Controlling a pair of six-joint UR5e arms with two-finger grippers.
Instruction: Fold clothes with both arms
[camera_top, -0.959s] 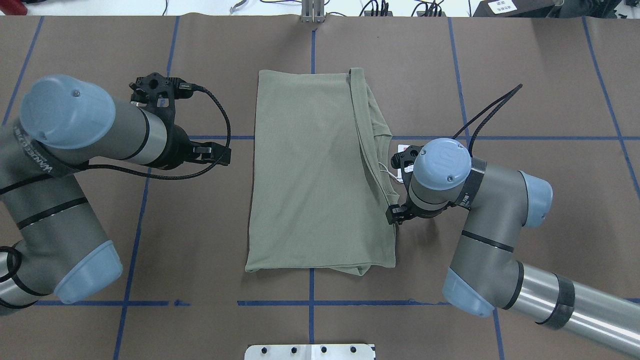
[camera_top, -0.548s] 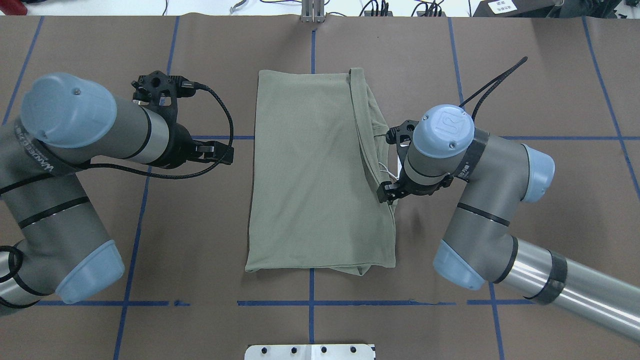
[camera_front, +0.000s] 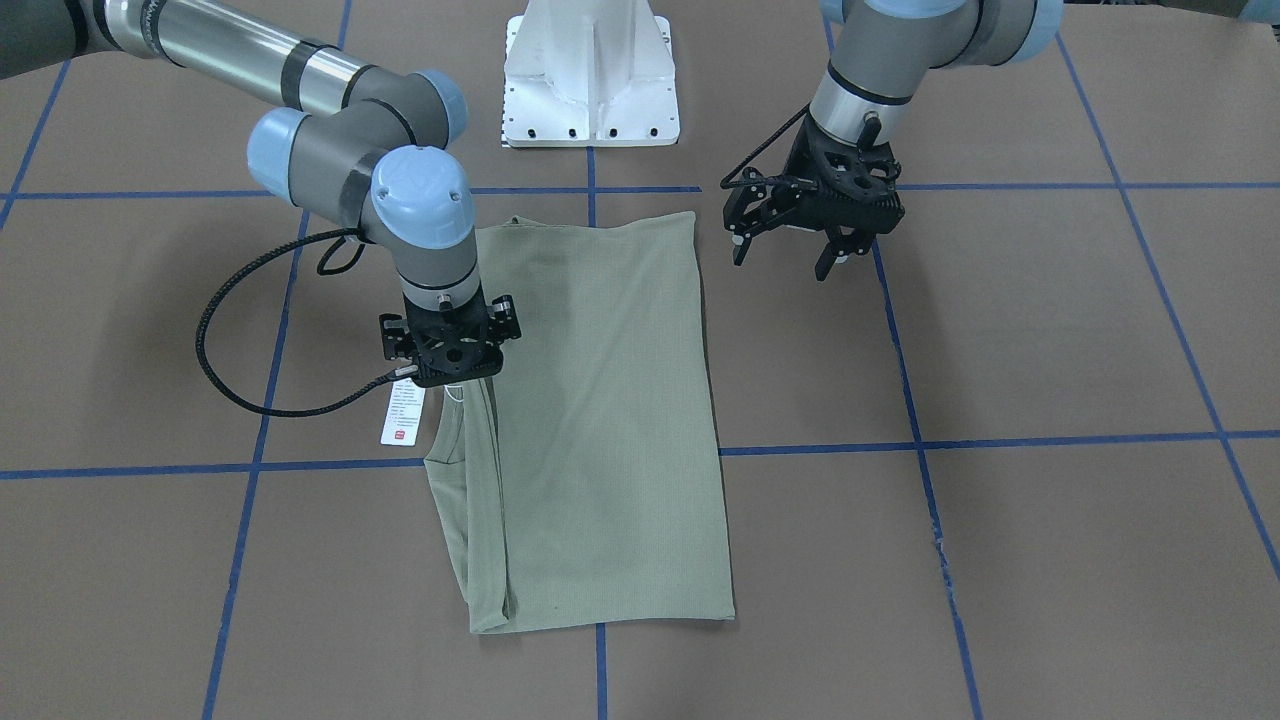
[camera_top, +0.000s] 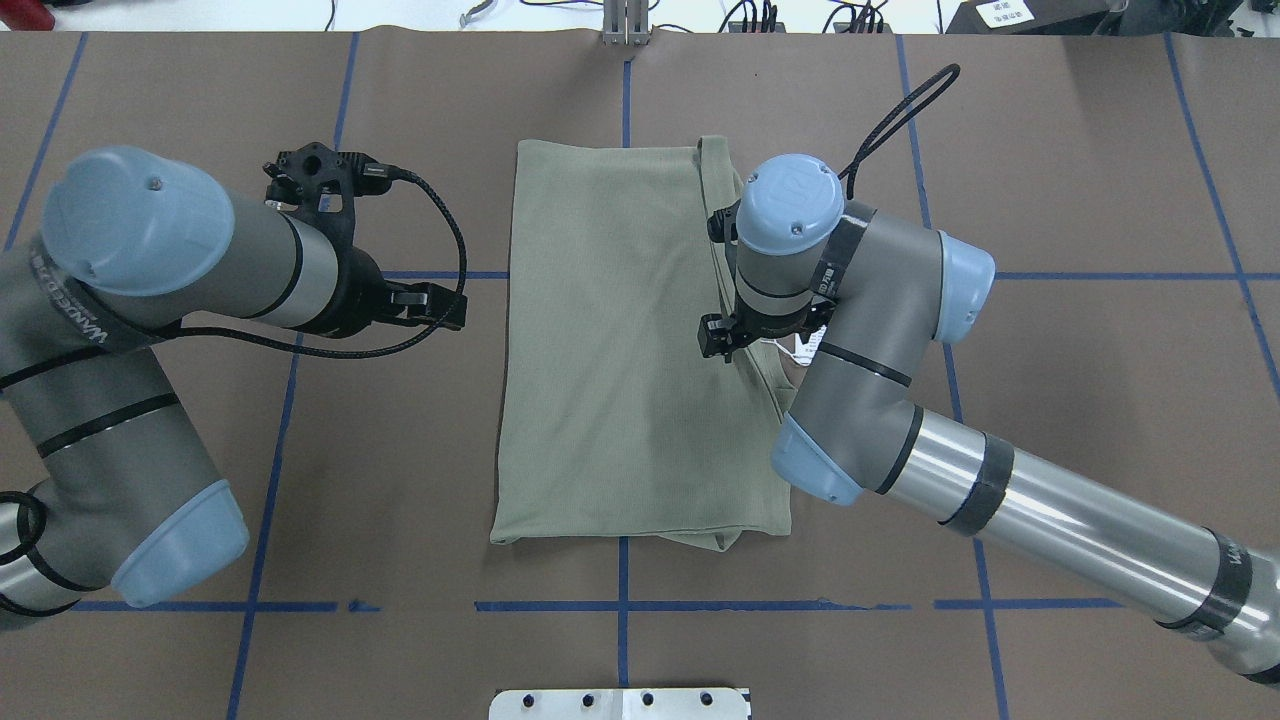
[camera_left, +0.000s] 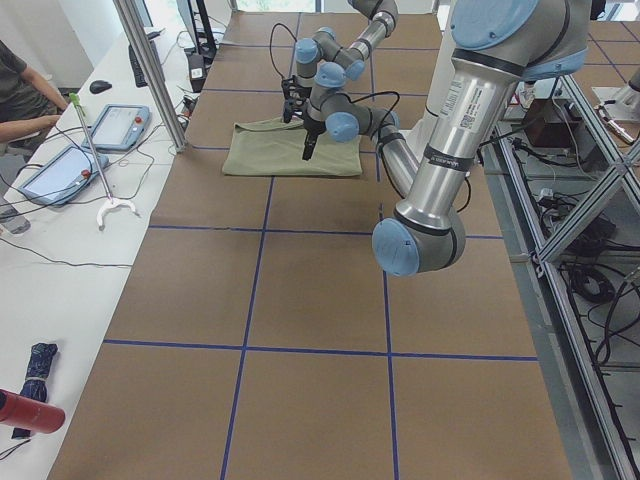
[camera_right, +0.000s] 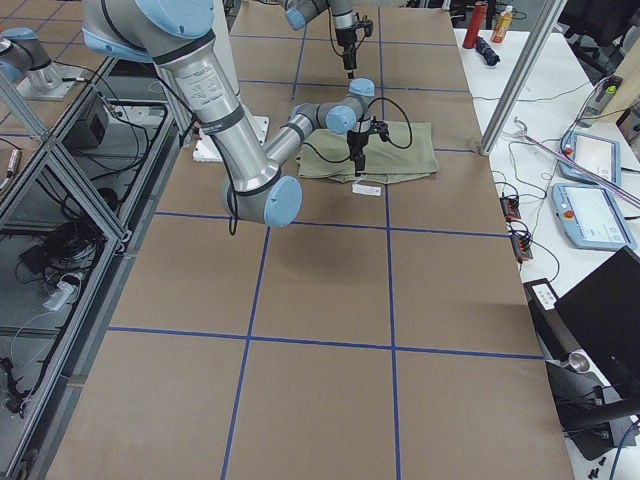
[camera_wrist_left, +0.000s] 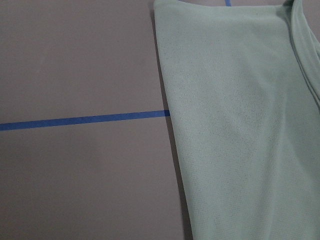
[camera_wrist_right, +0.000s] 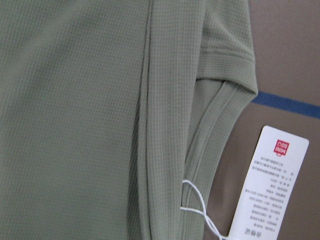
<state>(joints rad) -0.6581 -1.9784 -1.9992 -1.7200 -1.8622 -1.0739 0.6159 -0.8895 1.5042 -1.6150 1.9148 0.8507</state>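
Note:
The sage-green shirt (camera_top: 620, 350) lies flat, folded into a tall rectangle at the table's middle, with layered edges along its right side. It also shows in the front view (camera_front: 600, 420). Its white hang tag (camera_front: 402, 415) lies on the table beside that edge, and close up in the right wrist view (camera_wrist_right: 270, 185). My right gripper (camera_front: 450, 378) points straight down over the shirt's right edge near the tag; it is open and holds nothing. In the overhead view it (camera_top: 722, 335) is mostly under the wrist. My left gripper (camera_front: 782, 258) hangs open and empty, off the shirt's left side (camera_top: 415, 300).
The table is covered in brown paper with blue tape lines (camera_top: 622, 605). The white pedestal base (camera_front: 590, 80) stands at the robot's side. A black cable (camera_front: 230, 385) loops from the right wrist over the table. Tablets (camera_left: 115, 125) lie on a side bench.
My right arm has swung away from the robot and leftward, from beside the shirt's right edge to over it. The left arm and the shirt have barely moved.

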